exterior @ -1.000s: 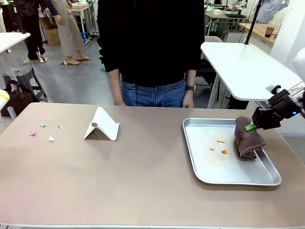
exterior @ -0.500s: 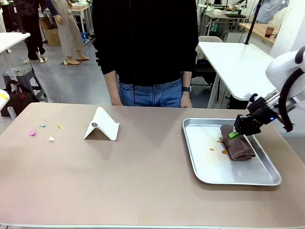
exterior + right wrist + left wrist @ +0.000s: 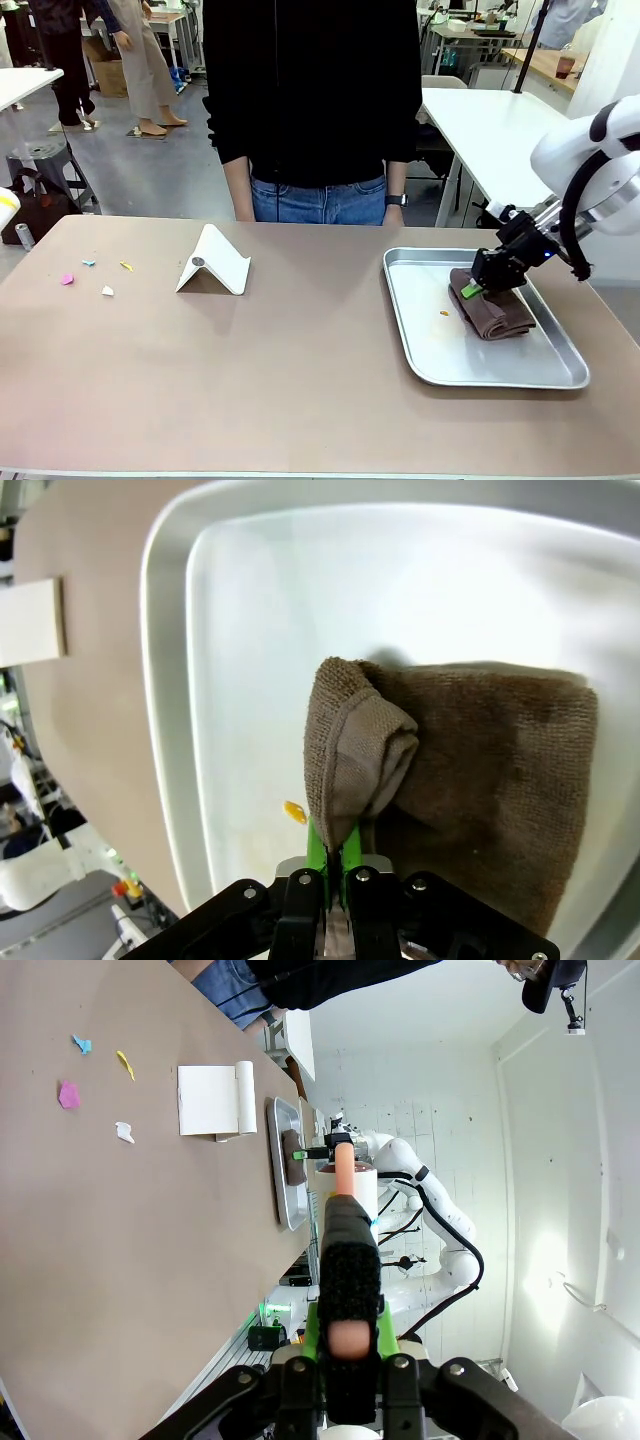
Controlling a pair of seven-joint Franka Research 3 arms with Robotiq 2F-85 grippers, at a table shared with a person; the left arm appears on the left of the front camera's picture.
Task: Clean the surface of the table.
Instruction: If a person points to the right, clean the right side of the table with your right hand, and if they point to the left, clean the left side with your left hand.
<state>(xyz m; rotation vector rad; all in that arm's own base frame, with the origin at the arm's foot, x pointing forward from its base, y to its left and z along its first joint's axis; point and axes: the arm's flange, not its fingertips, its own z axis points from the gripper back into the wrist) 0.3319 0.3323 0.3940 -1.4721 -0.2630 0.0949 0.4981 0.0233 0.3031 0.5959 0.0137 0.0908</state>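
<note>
The tan-brown table (image 3: 300, 370) carries a silver tray (image 3: 430, 355) at its right. Inside the tray lies a folded brown cloth (image 3: 495, 312), and my right gripper (image 3: 470, 290) is shut on its bunched left edge. The right wrist view shows the green pads (image 3: 318, 845) pinching a fold of the cloth (image 3: 480, 770), with one orange crumb (image 3: 294, 811) beside them on the tray (image 3: 250, 630). That crumb (image 3: 444, 313) lies just left of the cloth. My left gripper (image 3: 348, 1325) is held above the table (image 3: 120, 1260), shut on a peach-coloured stick (image 3: 343, 1175) with a black textured sleeve.
Several small paper scraps lie at the table's far left: pink (image 3: 67, 279), blue (image 3: 88, 262), yellow (image 3: 126, 265), white (image 3: 107, 291). A white folded stand (image 3: 213, 262) sits left of centre. A person in black (image 3: 315, 110) stands at the far edge, hands down.
My right gripper has dragged the brown cloth leftward across the tray, over the orange crumbs. Three crumbs showed before, one shows now. The paper scraps and stand have not moved.
</note>
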